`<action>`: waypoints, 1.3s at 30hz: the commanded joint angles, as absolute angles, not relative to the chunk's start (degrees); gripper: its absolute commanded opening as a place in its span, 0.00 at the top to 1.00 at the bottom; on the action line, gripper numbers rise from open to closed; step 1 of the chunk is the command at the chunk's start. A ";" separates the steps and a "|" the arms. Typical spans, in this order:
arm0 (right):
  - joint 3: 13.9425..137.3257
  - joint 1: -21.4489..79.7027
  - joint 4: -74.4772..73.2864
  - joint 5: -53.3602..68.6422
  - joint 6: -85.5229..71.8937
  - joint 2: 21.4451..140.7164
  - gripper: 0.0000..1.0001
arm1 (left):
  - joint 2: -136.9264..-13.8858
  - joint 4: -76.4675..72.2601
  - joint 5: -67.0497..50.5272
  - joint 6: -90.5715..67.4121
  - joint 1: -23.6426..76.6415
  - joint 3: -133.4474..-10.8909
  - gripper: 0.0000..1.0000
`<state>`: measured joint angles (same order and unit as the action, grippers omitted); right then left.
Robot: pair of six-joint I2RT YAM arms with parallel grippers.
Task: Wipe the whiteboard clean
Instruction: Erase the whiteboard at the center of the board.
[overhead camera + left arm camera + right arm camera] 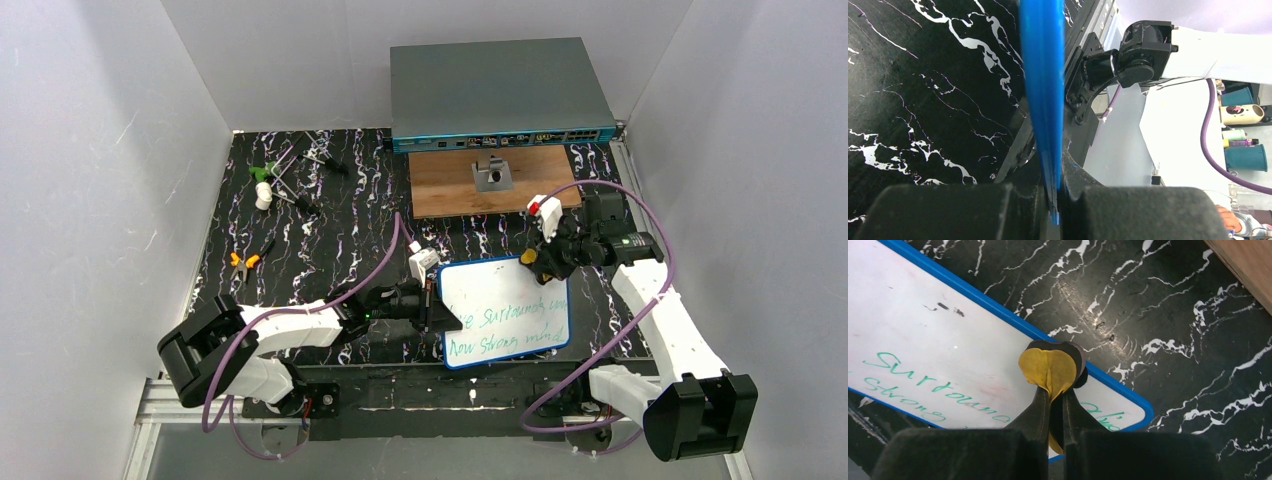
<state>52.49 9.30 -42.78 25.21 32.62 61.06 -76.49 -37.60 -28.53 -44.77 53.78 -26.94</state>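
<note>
My left gripper (437, 311) clamps the whiteboard (505, 312), its long axis running left-right across lower centre. My right gripper (1055, 390) pinches a yellow pad (1048, 367) at its upper edge.

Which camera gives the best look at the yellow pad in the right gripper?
Right wrist: the yellow pad sits large and centred, pinched by the right gripper over the whiteboard's blue rim. Top external shows only a small yellow spot; left wrist misses it.

We make out green handwriting on the whiteboard (505, 312): "Surround…" on one line, "Strong" on the line below, the rest unclear.
</note>
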 commanded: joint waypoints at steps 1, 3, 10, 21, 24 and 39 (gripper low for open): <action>51.18 8.83 -40.61 16.88 32.77 60.05 0.99 | -73.76 -41.23 -29.97 -43.22 53.71 -27.85 1.00; 48.98 8.87 -41.58 15.56 34.47 58.83 0.99 | -73.36 -40.61 -29.89 -42.82 53.62 -28.00 1.00; 46.67 9.34 -50.05 29.24 41.36 57.67 0.99 | -73.07 -40.73 -29.79 -42.46 53.45 -28.28 1.00; 49.37 8.92 -42.10 18.88 32.49 58.39 0.99 | -74.05 -42.41 -29.90 -43.67 53.35 -27.91 1.00; 48.70 7.09 -40.30 15.59 30.41 57.55 0.99 | -73.72 -42.05 -30.17 -43.36 53.18 -27.91 1.00; 49.27 8.26 -48.91 33.22 36.01 59.15 0.99 | -73.62 -43.36 -30.72 -43.81 52.66 -27.32 1.00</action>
<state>45.84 7.60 -47.46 25.32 36.77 58.65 -76.16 -37.15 -28.73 -45.63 52.69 -26.92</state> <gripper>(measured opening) 0.091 0.043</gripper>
